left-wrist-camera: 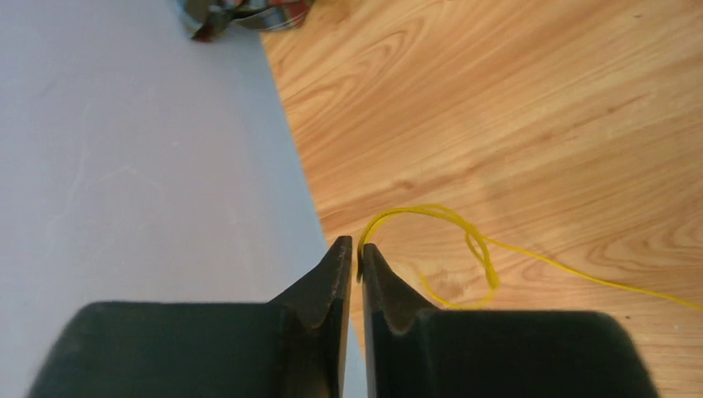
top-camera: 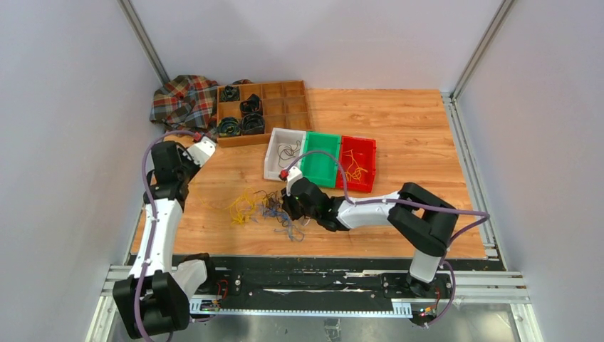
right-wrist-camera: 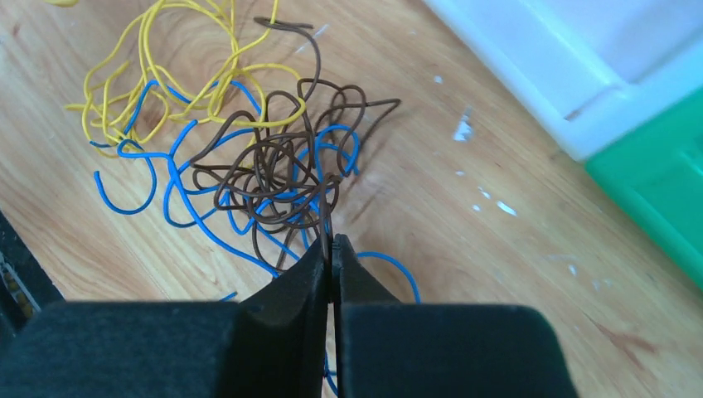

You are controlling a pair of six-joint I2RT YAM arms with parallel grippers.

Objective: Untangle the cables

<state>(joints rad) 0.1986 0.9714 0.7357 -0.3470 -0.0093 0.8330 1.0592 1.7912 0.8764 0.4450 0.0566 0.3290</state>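
1. Left end effector [left-wrist-camera: 356,249] is pinched nearly shut on one end of a yellow cable [left-wrist-camera: 464,228], which loops just past the tips and trails off across the table [left-wrist-camera: 514,99].
2. Right end effector [right-wrist-camera: 333,246] is closed on a strand of the brown cable [right-wrist-camera: 282,178], at the near edge of the tangle.
3. That brown cable lies knotted with blue cables [right-wrist-camera: 178,178] and yellow cables [right-wrist-camera: 141,58] on the table, near the white bin [right-wrist-camera: 580,50].
4. Left arm [top-camera: 158,221] reaches forward along the table's left edge. Right arm [top-camera: 370,210] bends at the elbow, its forearm stretched low to the left.
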